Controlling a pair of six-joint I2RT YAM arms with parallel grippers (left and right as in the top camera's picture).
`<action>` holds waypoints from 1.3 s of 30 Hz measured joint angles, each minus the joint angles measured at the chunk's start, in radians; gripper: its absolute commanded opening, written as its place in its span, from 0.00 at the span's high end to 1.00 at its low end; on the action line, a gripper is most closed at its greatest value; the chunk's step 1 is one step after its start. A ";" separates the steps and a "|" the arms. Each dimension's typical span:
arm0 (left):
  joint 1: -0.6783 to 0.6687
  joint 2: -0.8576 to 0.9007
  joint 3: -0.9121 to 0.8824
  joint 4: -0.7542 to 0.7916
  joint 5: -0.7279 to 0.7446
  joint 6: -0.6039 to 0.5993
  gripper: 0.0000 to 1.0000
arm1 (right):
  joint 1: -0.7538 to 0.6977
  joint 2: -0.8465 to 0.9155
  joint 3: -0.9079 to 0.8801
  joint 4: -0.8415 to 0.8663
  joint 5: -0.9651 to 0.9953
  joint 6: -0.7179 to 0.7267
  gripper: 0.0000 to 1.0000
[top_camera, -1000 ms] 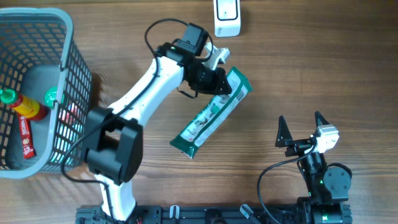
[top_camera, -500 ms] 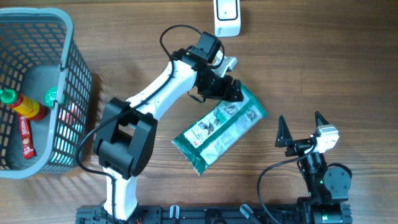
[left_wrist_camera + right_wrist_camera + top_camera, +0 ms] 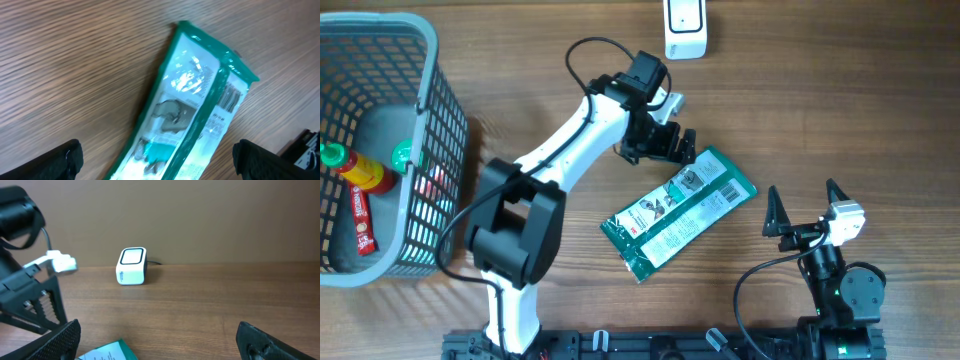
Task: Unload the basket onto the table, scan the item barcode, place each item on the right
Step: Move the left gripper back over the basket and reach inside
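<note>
While the overhead view lays out the whole table, the left wrist camera also shows the barcode (image 3: 227,97): black bars on a white panel near the far end of the green packet (image 3: 678,212), facing up. That packet lies flat on the wood, slanted from lower left to upper right, about mid-table and well apart from the white scanner (image 3: 686,28) at the far edge. The left gripper (image 3: 667,146) hangs at the packet's upper-left edge with its fingers (image 3: 64,159) spread wide; seen from the wrist, the packet lies between them and touches neither. The right wrist camera alone gives the scanner side-on, with a framed window on top and a dark cable behind it. That view catches just a corner of the packet at the bottom of the frame and the left arm's black linkage at the left. The right gripper (image 3: 807,214) stands at the front right, fingers spread and holding nothing, near the packet's right end but not touching it. A grey basket (image 3: 430,150) with a red bottle (image 3: 360,172) inside fills the left edge. Bare wood runs between packet and scanner, and to the right of both
</note>
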 measured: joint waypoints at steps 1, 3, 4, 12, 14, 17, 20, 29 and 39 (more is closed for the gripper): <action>0.006 -0.011 0.000 -0.009 -0.010 0.000 0.00 | 0.000 0.000 0.000 0.000 0.000 0.000 0.00; 0.023 -0.054 -0.001 -0.026 -0.039 0.003 0.00 | 0.000 0.000 0.000 0.000 0.000 0.000 0.00; 0.034 -0.082 -0.001 -0.032 -0.054 0.003 0.00 | 0.000 0.000 0.000 0.000 0.000 0.000 0.00; 0.103 -0.326 -0.001 -0.040 -0.201 0.003 0.00 | 0.000 0.000 0.000 0.000 0.000 0.000 0.00; 0.120 -0.385 -0.001 -0.040 -0.238 0.003 0.00 | 0.000 0.000 0.000 0.000 0.000 0.000 0.00; 0.149 -0.464 -0.001 -0.040 -0.296 0.003 0.00 | 0.000 0.000 0.000 0.000 0.000 0.000 0.00; 0.181 -0.525 -0.001 -0.036 -0.387 0.004 0.00 | 0.000 0.000 0.000 0.000 0.000 0.000 0.00; 0.354 -0.690 -0.001 0.107 -0.733 -0.055 0.00 | 0.000 0.000 0.000 0.000 0.000 0.000 0.00; 0.683 -0.813 -0.001 0.150 -0.820 -0.206 0.00 | 0.000 0.000 0.000 0.000 0.000 0.000 0.01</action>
